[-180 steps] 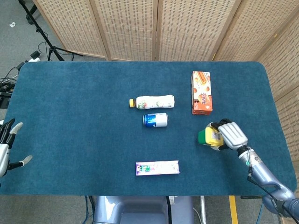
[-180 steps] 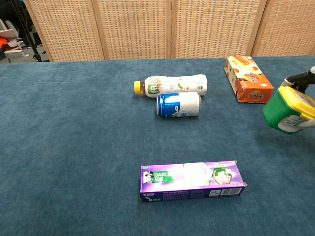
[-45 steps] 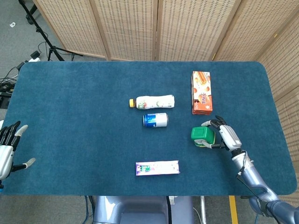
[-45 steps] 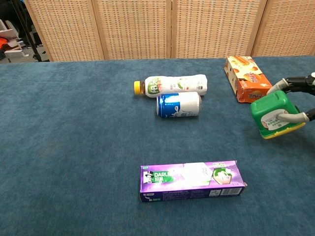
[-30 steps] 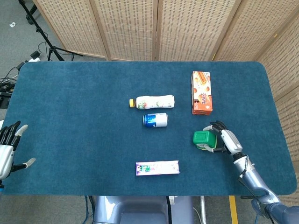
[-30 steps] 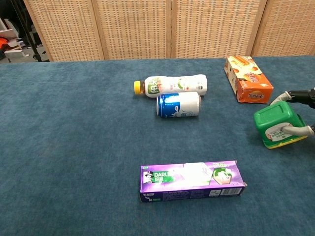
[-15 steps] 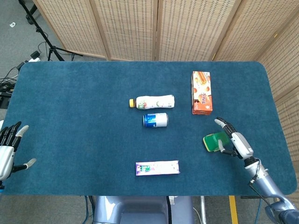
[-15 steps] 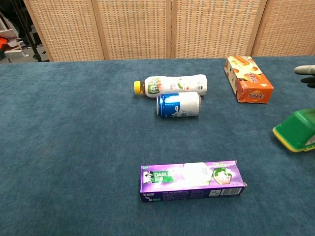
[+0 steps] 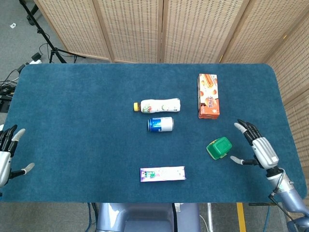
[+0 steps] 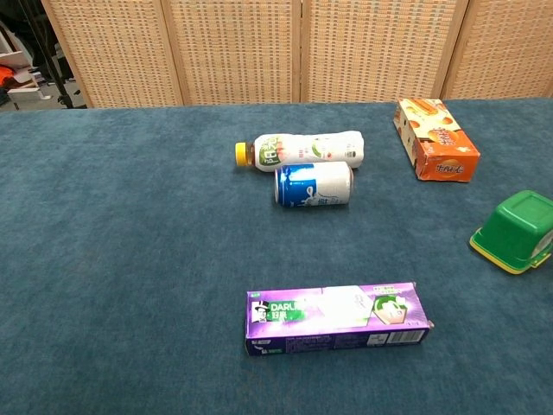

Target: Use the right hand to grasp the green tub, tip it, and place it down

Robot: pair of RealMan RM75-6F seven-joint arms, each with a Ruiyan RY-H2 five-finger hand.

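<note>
I see the green tub [image 9: 219, 148] now on the tabletop [image 9: 87, 121] at the right side, upside down, with its yellow lid rim against the blue cloth and its green base turned up; in the chest view it sits a little tilted at the right edge [image 10: 516, 232]. Half a second ago my right hand [image 9: 258, 149] was touching the tub, and now it has let go and moved away to the right, so there is a clear gap between them. This hand holds nothing, its fingers [image 9: 245, 127] are spread wide apart and the thumb points toward the tub without reaching it. The chest view does not show this hand any more, while before its fingertips were at the right border. The tub has also turned a little since the earlier frame and stands slightly more to the left. My left hand [image 9: 7, 155] is at the near left edge of the tabletop, empty, with fingers apart, about where it was before. The other things have not moved: the white bottle [image 9: 157, 105] with yellow cap lies on its side in the middle, the blue can [image 9: 160, 124] lies just beside it on the near side, the orange box [image 9: 208, 95] is far right, and the purple box [image 9: 162, 173] lies near the front edge.
</note>
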